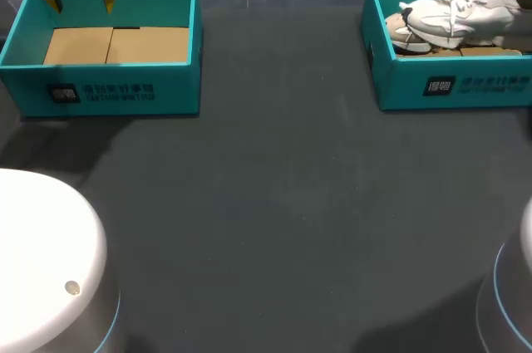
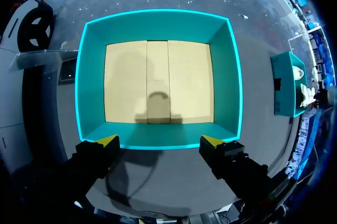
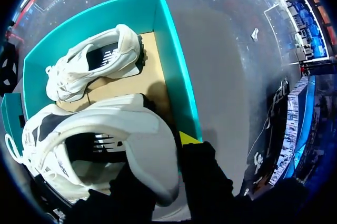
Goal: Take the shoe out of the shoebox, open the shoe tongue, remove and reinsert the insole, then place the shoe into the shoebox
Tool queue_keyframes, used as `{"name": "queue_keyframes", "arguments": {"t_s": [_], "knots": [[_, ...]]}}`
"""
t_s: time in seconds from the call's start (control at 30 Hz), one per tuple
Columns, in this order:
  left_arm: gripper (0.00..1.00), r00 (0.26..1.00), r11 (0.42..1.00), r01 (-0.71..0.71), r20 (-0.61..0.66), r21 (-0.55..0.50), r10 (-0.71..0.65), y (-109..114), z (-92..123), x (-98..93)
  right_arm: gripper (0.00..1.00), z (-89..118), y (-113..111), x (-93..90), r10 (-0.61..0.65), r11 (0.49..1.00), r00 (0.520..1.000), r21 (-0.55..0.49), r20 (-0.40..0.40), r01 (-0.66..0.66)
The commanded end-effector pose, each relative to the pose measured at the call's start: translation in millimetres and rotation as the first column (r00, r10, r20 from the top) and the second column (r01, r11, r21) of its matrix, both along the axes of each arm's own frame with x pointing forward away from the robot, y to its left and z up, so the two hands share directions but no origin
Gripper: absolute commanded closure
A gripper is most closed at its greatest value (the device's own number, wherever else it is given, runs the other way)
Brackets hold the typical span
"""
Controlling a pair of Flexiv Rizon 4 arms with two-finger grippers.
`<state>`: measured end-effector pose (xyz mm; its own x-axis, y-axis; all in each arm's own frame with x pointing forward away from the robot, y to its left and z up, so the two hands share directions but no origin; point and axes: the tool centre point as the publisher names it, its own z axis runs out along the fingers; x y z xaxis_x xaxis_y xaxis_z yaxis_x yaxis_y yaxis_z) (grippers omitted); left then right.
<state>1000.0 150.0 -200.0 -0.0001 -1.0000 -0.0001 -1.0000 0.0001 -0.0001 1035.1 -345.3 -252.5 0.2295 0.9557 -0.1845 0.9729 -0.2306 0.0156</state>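
Two white shoes show in the teal shoebox (image 1: pixel 399 79) at the far right; the nearer shoe (image 1: pixel 432 21) has its laces sticking up. In the right wrist view my right gripper (image 3: pixel 158 153) is shut on the heel wall of one white shoe (image 3: pixel 131 129), which is held over the near end of the box (image 3: pixel 174 66). One yellow fingertip (image 3: pixel 188 138) shows outside the heel; the other is hidden by the shoe. The second shoe (image 3: pixel 89 60) lies on the box's cardboard floor. My left gripper (image 1: pixel 81 0) (image 2: pixel 159 142) hangs open over the other box.
An empty teal box (image 1: pixel 108 91) (image 2: pixel 158 23) with a cardboard floor stands at the far left. The dark table (image 1: pixel 274 203) stretches between the two boxes. My arms' white bases (image 1: pixel 41 253) fill the near corners.
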Motion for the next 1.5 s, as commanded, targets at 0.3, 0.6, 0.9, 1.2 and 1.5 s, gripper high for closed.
{"name": "queue_keyframes", "arguments": {"t_s": [0.3, 0.6, 0.9, 1.2, 1.5], "knots": [[0.0, 1.0, 1.0, 0.0, 0.0, 0.0, 0.0, 0.0, 0.0, 0.0, 1.0, 63.3, 15.5, -13.1, 0.012, 1.0, 0.999, -0.016, 0.04, -0.012], [0.0, 1.0, 1.0, 0.0, 0.0, 0.0, 0.0, 0.0, 0.0, 0.0, 1.0, 97.6, 45.0, -39.8, 0.031, 0.997, 0.997, -0.075, 0.066, -0.026], [0.0, 1.0, 1.0, 0.0, 0.0, 0.0, 0.0, 0.0, 0.0, 0.0, 1.0, 119.0, 88.6, -81.7, 0.035, 0.995, 0.994, -0.095, 0.106, -0.025], [0.0, 1.0, 1.0, 0.0, 0.0, 0.0, 0.0, 0.0, 0.0, 0.0, 1.0, 124.2, 151.7, -133.3, 0.045, 0.992, 0.99, -0.12, 0.132, -0.029], [0.0, 1.0, 1.0, 0.0, 0.0, 0.0, 0.0, 0.0, 0.0, 0.0, 1.0, 116.9, 216.5, -186.4, 0.048, 0.991, 0.988, -0.128, 0.147, -0.029]]}}
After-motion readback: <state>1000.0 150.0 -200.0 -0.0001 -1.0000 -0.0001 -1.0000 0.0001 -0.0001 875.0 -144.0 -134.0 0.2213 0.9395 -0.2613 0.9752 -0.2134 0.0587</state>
